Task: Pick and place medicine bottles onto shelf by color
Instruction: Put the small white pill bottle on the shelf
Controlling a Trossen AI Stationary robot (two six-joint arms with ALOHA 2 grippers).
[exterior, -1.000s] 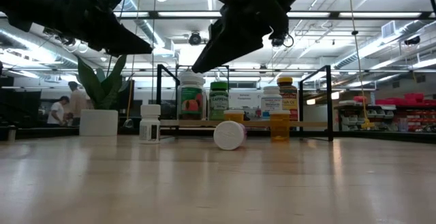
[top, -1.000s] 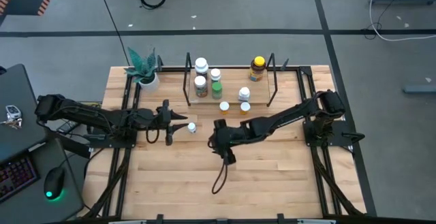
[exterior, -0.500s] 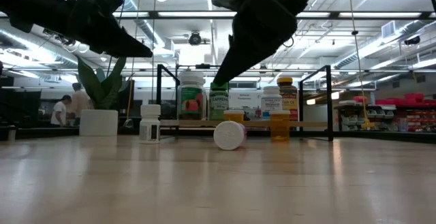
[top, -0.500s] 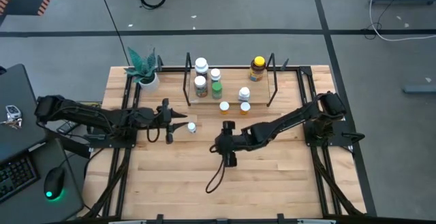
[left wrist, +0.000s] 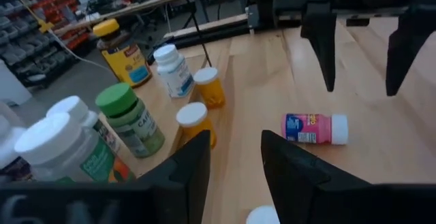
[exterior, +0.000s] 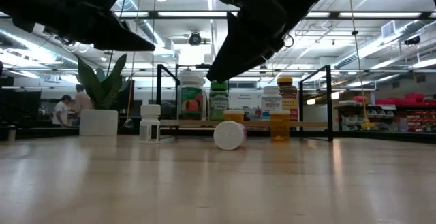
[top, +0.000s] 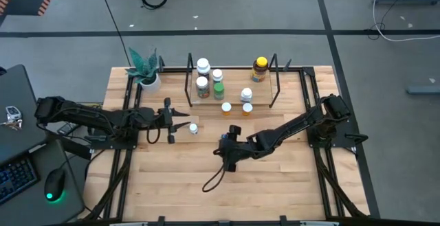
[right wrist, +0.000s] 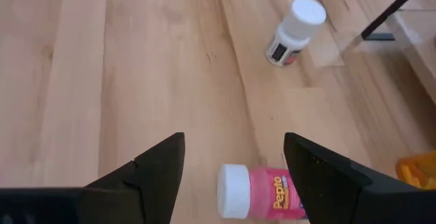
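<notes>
Potted plant (top: 146,70); keyboard (top: 15,177); mouse (top: 54,183)

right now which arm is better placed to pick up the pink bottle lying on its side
Right. The right gripper hangs over the pink bottle, its fingers open to either side. The left gripper sits nearer the small white bottle, with its fingers close together.

Pink bottle (right wrist: 262,191) partly hidden by gripper finger in right wrist pic; shelf (exterior: 245,124) bottle labels too small to read.
</notes>
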